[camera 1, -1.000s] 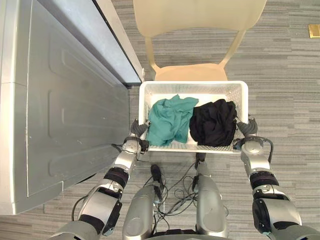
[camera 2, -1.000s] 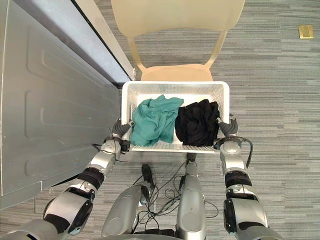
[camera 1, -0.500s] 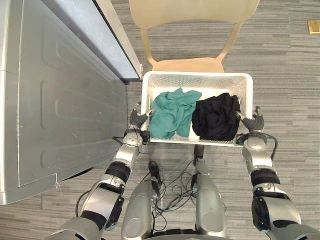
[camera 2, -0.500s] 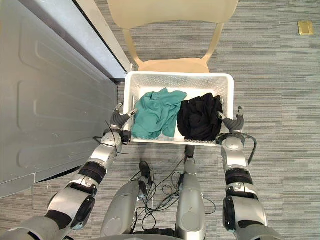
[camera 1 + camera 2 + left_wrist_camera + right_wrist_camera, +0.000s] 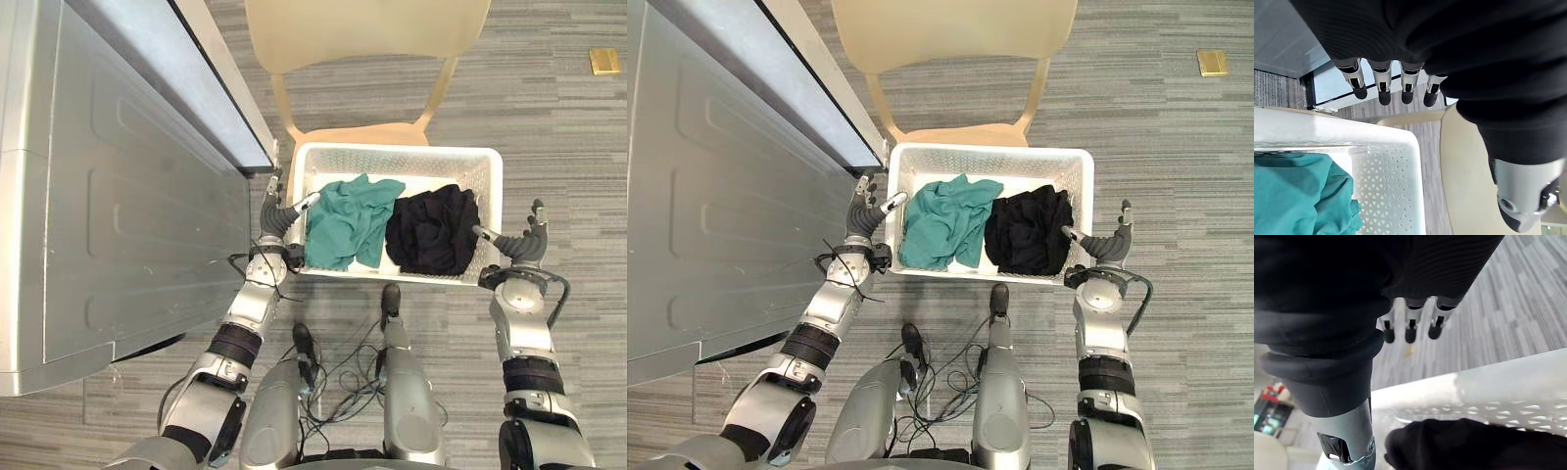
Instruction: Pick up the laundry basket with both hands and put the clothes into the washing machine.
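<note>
While the grey sheet-metal washing machine (image 5: pixel 118 196) takes up the left side of the head views, its ribbed side panel facing the camera, the left hand (image 5: pixel 277 217) stands just beside the left end wall of the white perforated plastic laundry basket (image 5: pixel 392 150). Left hand: spread wide, the fingers (image 5: pixel 1381 81) straight and pointing past the basket's far left corner, the thumb reaching over the rim toward the clothes; nothing gripped. The basket sits over the front of the seat of a pale beige plastic chair (image 5: pixel 362 29), long side toward the robot. Contents, left half: a crumpled teal garment (image 5: pixel 348 220); right half: a bunched black garment (image 5: pixel 431 230), the two touching at the middle. Both lie inside the basket, well apart from the washing machine. The right hand (image 5: pixel 519 245) is just beside the basket's right end wall, also wide: fingers (image 5: pixel 1411 328) straight and raised, thumb aimed at the rim, holding nothing. Contact with the wall cannot be told for either hand. A small brass-coloured square floor plate (image 5: pixel 604 61) lies in the grey striped carpet (image 5: pixel 568 147), far right.
</note>
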Motion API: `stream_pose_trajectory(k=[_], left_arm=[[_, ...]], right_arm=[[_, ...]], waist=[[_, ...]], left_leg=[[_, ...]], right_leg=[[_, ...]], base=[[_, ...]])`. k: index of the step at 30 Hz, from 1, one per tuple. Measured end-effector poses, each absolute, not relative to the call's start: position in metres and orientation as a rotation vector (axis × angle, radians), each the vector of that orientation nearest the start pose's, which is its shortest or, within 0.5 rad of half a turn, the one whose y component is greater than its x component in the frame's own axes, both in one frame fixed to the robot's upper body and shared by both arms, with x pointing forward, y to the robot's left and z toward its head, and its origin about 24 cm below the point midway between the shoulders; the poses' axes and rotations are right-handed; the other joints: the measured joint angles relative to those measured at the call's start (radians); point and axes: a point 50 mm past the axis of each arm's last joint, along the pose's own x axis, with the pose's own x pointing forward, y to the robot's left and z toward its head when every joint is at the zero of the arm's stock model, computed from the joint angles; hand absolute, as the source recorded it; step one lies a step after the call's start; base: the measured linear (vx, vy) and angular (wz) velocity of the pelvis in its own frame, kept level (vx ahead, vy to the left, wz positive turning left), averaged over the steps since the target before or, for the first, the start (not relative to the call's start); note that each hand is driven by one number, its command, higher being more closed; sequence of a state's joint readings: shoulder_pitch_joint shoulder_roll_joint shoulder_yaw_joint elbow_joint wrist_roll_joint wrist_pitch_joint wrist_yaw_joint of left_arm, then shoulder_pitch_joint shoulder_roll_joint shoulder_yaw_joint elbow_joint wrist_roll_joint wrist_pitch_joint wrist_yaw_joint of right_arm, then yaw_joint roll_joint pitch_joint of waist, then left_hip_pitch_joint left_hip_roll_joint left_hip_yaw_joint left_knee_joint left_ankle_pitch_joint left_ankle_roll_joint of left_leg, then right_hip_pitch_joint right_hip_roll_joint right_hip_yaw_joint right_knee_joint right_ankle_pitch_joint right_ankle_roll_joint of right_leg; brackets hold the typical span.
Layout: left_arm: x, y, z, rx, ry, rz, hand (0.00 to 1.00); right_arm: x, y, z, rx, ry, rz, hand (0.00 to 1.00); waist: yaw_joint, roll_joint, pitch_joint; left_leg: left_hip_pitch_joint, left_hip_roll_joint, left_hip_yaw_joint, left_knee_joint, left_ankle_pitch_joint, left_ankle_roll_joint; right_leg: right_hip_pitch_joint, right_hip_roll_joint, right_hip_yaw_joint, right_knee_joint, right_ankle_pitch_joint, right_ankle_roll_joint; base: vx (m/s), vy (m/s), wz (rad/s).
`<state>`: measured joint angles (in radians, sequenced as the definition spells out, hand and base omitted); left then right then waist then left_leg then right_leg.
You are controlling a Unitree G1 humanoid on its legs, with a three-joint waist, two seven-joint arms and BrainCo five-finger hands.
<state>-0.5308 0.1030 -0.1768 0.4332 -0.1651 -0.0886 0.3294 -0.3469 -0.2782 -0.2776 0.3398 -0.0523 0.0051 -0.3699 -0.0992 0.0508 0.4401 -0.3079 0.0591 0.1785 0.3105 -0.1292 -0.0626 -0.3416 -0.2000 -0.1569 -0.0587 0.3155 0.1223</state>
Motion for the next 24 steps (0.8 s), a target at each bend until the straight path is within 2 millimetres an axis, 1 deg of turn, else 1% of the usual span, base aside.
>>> stream_pose_trajectory(k=[5,9,10,12,15,17,19,20,21,24], left_arm=[[0.334,0.120,0.095,-0.027,-0.166,0.085,0.00],[0.329,0.120,0.092,-0.032,-0.163,0.069,0.00],[0.326,0.120,0.093,-0.039,-0.176,0.068,0.00],[0.322,0.120,0.095,-0.048,-0.195,0.063,0.00],[0.315,0.122,0.097,-0.059,-0.217,0.063,0.00],[0.311,0.121,0.102,-0.069,-0.245,0.046,0.00],[0.303,0.123,0.106,-0.095,-0.277,0.048,0.00],[0.297,0.125,0.106,-0.109,-0.290,0.048,0.00],[0.294,0.126,0.104,-0.115,-0.290,0.052,0.00],[0.280,0.136,0.099,-0.149,-0.289,0.090,0.00]], right_arm=[[0.298,-0.270,0.077,-0.225,-0.049,-0.609,0.00],[0.298,-0.264,0.073,-0.223,-0.038,-0.579,0.00],[0.298,-0.261,0.074,-0.217,-0.045,-0.567,0.00],[0.295,-0.256,0.076,-0.223,-0.071,-0.548,0.00],[0.294,-0.252,0.080,-0.212,-0.104,-0.520,0.00],[0.292,-0.251,0.086,-0.212,-0.137,-0.518,0.00],[0.284,-0.252,0.092,-0.211,-0.179,-0.520,0.00],[0.277,-0.254,0.096,-0.200,-0.208,-0.538,0.00],[0.273,-0.255,0.097,-0.198,-0.217,-0.545,0.00],[0.253,-0.263,0.095,-0.189,-0.235,-0.579,0.00]], waist=[[0.002,0.010,-0.041],[0.003,0.013,-0.061],[0.003,0.012,-0.070],[0.004,0.012,-0.073],[0.004,0.013,-0.086],[0.003,0.014,-0.096],[0.004,0.015,-0.117],[0.004,0.013,-0.131],[0.004,0.014,-0.141],[0.004,0.012,-0.169]], left_leg=[[0.008,0.007,-0.006,0.000,0.000,0.000],[0.029,0.008,-0.013,-0.004,0.000,-0.001],[0.031,0.007,-0.013,-0.009,0.002,-0.004],[0.044,0.002,-0.018,-0.011,0.003,-0.006],[0.058,0.007,-0.029,-0.017,0.007,-0.012],[0.069,0.010,-0.033,-0.022,0.007,-0.012],[0.082,0.011,-0.034,-0.027,0.007,-0.013],[0.099,0.011,-0.034,-0.030,0.007,-0.013],[0.104,0.011,-0.034,-0.033,0.006,-0.013],[0.136,0.009,-0.036,-0.054,0.005,-0.014]], right_leg=[[0.014,0.008,-0.003,-0.004,0.000,0.000],[0.044,0.008,-0.008,-0.016,-0.002,0.000],[0.045,0.008,-0.009,-0.016,-0.005,-0.001],[0.064,0.003,-0.010,-0.016,-0.037,-0.013],[0.080,0.006,-0.027,-0.013,-0.053,-0.019],[0.091,0.006,-0.032,-0.013,-0.055,-0.021],[0.103,0.007,-0.037,-0.014,-0.064,-0.024],[0.118,0.008,-0.040,-0.014,-0.068,-0.022],[0.122,0.008,-0.043,-0.014,-0.068,-0.022],[0.147,0.011,-0.058,-0.018,-0.070,-0.022]], base=[[0.00,0.003,0.01],[-0.03,0.022,0.06],[-0.03,0.015,0.09],[-0.01,0.007,0.13],[-0.01,-0.005,0.07],[0.02,0.007,0.05],[0.05,0.015,0.04],[0.05,0.009,0.04],[0.07,0.009,0.05],[0.05,0.009,0.03]])
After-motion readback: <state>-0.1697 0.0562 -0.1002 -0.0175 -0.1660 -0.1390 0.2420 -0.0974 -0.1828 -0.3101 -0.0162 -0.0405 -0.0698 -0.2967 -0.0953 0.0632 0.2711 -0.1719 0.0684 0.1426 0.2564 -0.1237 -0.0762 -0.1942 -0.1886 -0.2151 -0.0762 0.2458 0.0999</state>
